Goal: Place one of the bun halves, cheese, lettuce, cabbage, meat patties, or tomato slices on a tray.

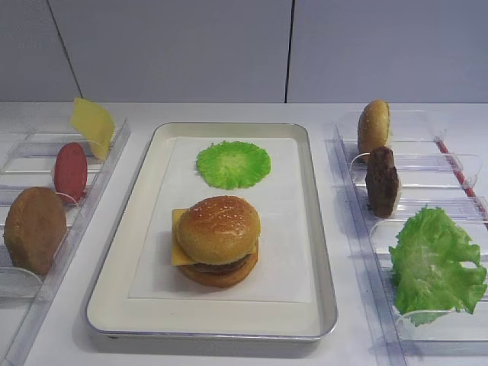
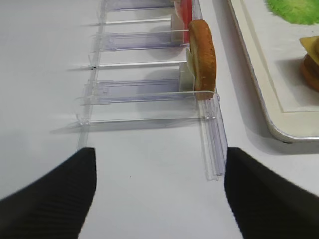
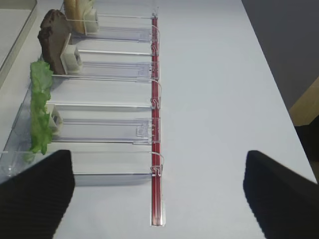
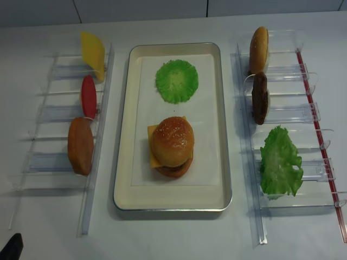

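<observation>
White bench surface carries a silver tray (image 1: 320, 252) at its middle, lined with white paper, with a clear plastic rack (image 4: 59, 135) along its left edge and a second clear rack (image 4: 303, 114) along its right edge.

On the tray, a green cabbage disc (image 1: 233, 164) lies flat toward the far end. Toward the near end stands a stack: a sesame top bun (image 1: 219, 229) on a yellow cheese slice (image 1: 178, 248), over a dark patty and a bottom bun.

Left rack, far to near: a yellow cheese slice (image 4: 93, 53), a red tomato slice (image 4: 88, 96) and a matte brown bun (image 4: 80, 145), each standing on edge.

Right rack, far to near: a bun half (image 4: 258, 50), a dark meat patty (image 4: 260, 97) and a frilly lettuce leaf (image 4: 280, 162).

Right gripper (image 3: 159, 194): fingers spread wide, nothing between them, over bare bench beside the right rack's outer edge.

Left gripper (image 2: 157, 191): fingers spread wide, nothing between them, over bare bench near the left rack's near end.
</observation>
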Controlling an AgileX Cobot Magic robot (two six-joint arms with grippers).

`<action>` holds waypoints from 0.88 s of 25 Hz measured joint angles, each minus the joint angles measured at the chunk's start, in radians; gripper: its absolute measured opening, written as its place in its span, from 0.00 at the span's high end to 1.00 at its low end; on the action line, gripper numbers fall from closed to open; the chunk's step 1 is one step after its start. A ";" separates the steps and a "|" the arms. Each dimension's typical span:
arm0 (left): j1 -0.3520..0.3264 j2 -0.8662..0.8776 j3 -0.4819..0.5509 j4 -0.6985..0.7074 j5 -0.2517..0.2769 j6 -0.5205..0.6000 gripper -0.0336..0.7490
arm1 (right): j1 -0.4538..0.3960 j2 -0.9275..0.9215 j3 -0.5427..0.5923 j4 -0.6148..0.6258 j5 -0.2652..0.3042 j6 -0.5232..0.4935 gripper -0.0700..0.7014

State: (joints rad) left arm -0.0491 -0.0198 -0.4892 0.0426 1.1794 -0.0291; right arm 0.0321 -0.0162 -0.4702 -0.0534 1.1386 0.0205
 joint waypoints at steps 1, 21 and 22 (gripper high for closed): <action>0.000 0.000 0.000 0.000 0.000 0.000 0.33 | 0.000 0.000 0.000 0.000 0.000 0.000 0.02; 0.000 0.000 0.000 0.000 0.000 0.000 0.33 | 0.000 0.000 0.000 0.000 0.000 0.000 0.01; 0.000 0.000 0.000 0.000 0.000 0.000 0.33 | 0.000 0.000 0.000 0.000 0.000 0.000 0.01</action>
State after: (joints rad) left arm -0.0491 -0.0198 -0.4892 0.0426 1.1794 -0.0291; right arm 0.0321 -0.0162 -0.4702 -0.0534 1.1386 0.0205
